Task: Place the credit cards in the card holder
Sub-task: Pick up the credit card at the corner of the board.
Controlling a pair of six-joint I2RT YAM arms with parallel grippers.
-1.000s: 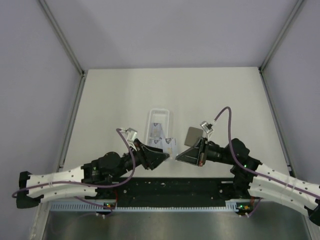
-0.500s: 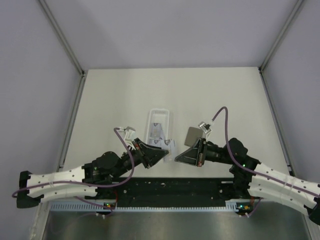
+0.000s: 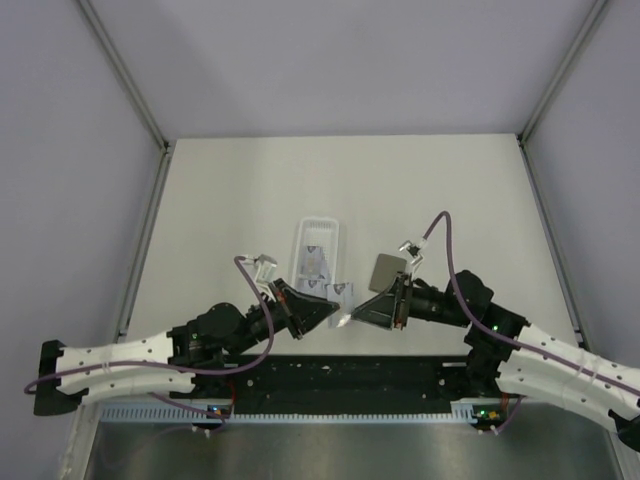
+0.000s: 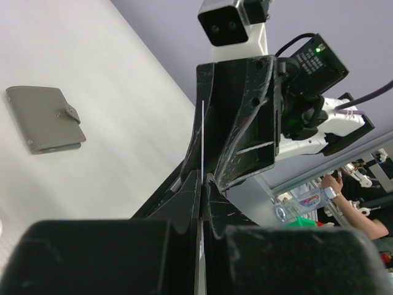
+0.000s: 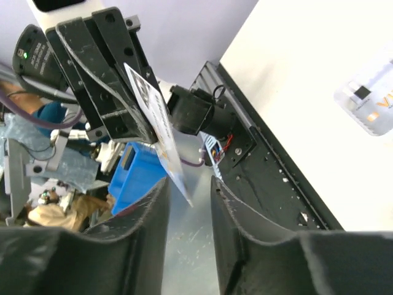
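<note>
A credit card (image 5: 155, 117) hangs in the air between the two grippers. My left gripper (image 4: 202, 182) is shut on it, and the left wrist view shows the card (image 4: 202, 141) edge-on as a thin white line between the jaws. My right gripper (image 5: 189, 187) is open, with the card's lower corner in the gap between its fingers and touching neither. Seen from above, the left gripper (image 3: 336, 317) and the right gripper (image 3: 357, 317) meet tip to tip near the table's front edge. The card holder (image 3: 386, 269), grey and closed, lies flat just behind the right gripper. It also lies at the left of the left wrist view (image 4: 44, 118).
A long white tray (image 3: 320, 228) stands left of the card holder with more credit cards (image 3: 316, 262) in it. Another pale card (image 5: 368, 101) lies at the right edge of the right wrist view. The black base rail (image 3: 340, 372) runs along the near edge.
The left gripper has shut on the card. The right gripper, shut on that card before, has opened and let it go. Both arms stayed nearly in place.
</note>
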